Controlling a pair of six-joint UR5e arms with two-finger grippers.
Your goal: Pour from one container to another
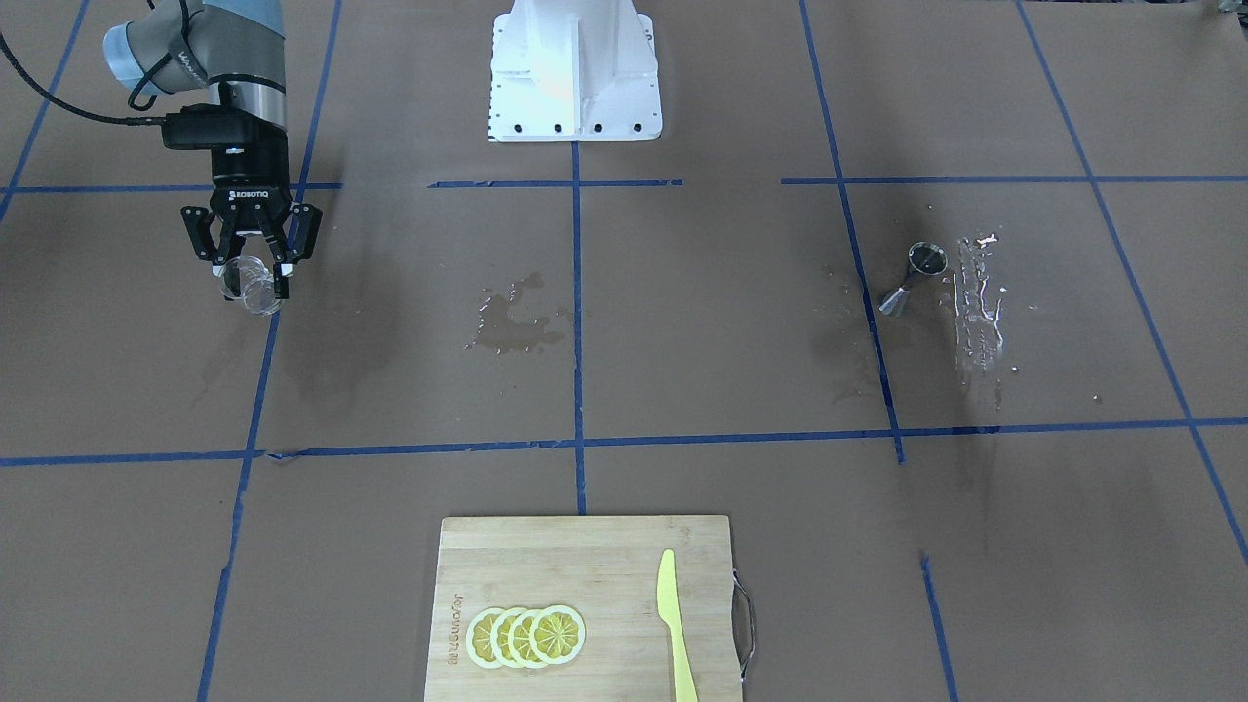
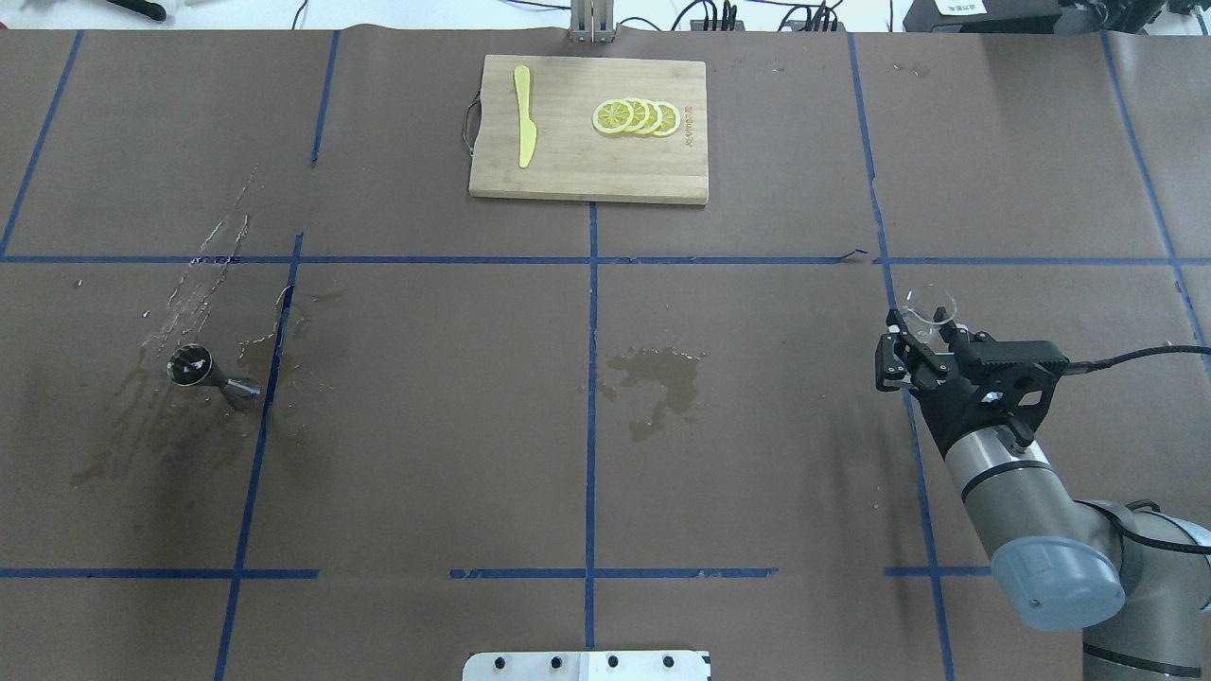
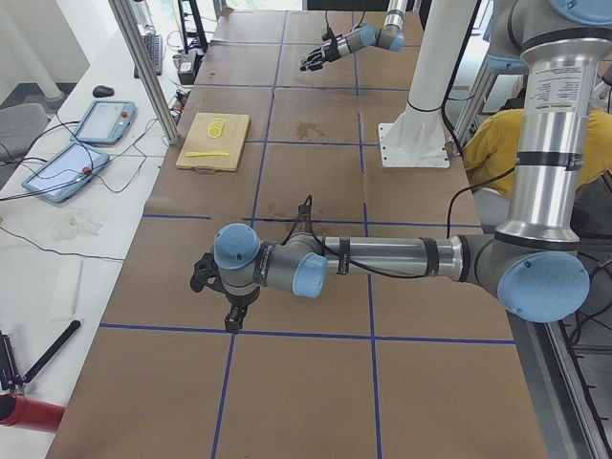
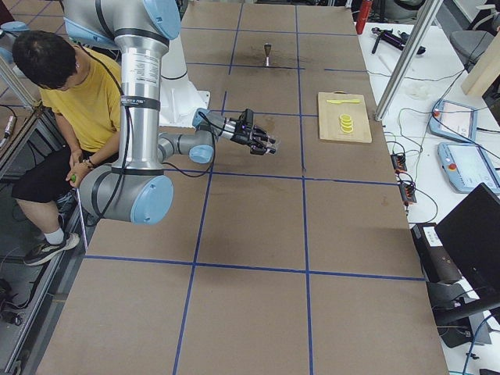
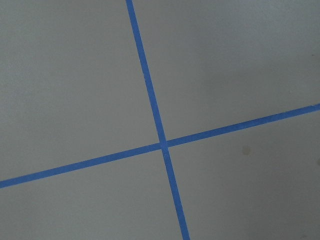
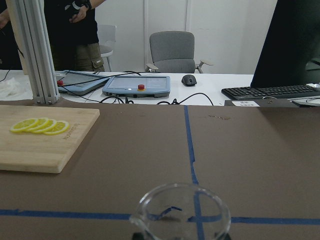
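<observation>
Clear glass tumbler (image 1: 259, 298) sits clamped in the ROBOTIQ-marked right gripper (image 1: 253, 281) at 3 o'clock in the overhead view, the steel jigger (image 1: 913, 277) stands upright well apart at 9 o'clock beside wet streaks (image 1: 980, 312), and the left gripper (image 3: 218, 298) cannot be judged open or closed.

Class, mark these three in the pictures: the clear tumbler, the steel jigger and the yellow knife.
clear tumbler (image 1: 258, 298), exterior front-facing view, on its lower glass wall.
steel jigger (image 1: 911, 281), exterior front-facing view, on its narrow waist.
yellow knife (image 1: 675, 624), exterior front-facing view, on the middle of its length.
</observation>
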